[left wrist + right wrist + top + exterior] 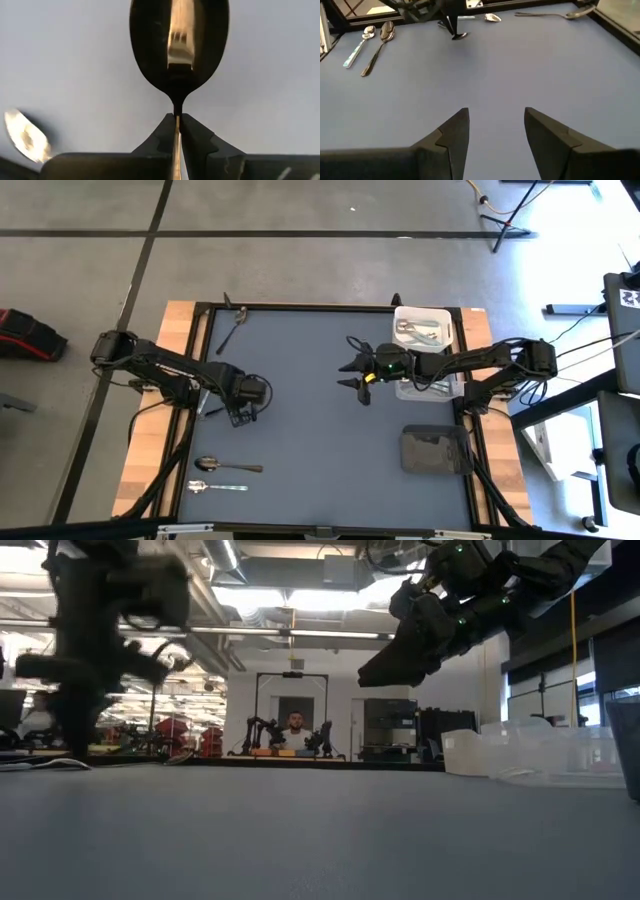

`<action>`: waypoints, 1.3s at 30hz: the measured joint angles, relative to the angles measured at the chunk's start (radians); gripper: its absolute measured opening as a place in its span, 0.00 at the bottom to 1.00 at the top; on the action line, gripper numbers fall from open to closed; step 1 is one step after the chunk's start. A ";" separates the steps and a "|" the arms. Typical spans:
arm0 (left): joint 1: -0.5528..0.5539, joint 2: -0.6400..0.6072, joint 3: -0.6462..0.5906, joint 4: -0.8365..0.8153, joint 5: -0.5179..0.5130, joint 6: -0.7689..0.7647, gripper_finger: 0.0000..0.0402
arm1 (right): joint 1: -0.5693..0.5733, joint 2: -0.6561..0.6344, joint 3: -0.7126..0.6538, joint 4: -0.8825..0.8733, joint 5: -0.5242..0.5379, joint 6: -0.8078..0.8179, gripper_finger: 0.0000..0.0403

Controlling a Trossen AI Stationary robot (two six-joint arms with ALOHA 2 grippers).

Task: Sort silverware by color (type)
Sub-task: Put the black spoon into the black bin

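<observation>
My left gripper [243, 408] stands over the table's left half, shut on a dark spoon [179, 45]. The spoon's bowl points away from the fingers, toward the table's middle. My right gripper [352, 366] hovers open above the table's middle right [496, 127] and touches nothing. Loose silverware lies flat on the mat: a dark spoon [228, 467] and a silver spoon [215, 487] near the near-left corner, a long piece [236, 328] at the far left, and a silver spoon bowl [27, 140] beside the left gripper. My left gripper pinches the dark spoon by its neck [177, 111], just behind the bowl, between the two fingertips [162, 131]. The handle runs back between the fingers, so they stand across it. They come from above, pointing down, with the bowl [461, 35] low over the mat; whether it touches, I cannot tell.
A white bin [422, 326] with silverware in it sits at the far right, a clear bin [432, 387] just nearer under the right arm, and a dark bin [436, 450] near the right edge. A raised black frame [300, 307] borders the mat. A person sits beyond the table [295, 726].
</observation>
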 joint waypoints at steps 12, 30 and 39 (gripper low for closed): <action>-0.105 -0.069 0.057 0.262 -0.229 0.167 0.03 | 0.000 0.095 0.000 0.081 -0.003 0.002 0.44; -0.103 -0.069 -0.120 1.156 -0.346 0.544 0.03 | 0.029 0.168 0.000 0.354 -0.025 0.043 0.73; -0.051 -0.064 -0.145 1.268 -0.345 0.547 0.03 | 0.170 0.168 0.000 0.556 0.179 -0.062 0.79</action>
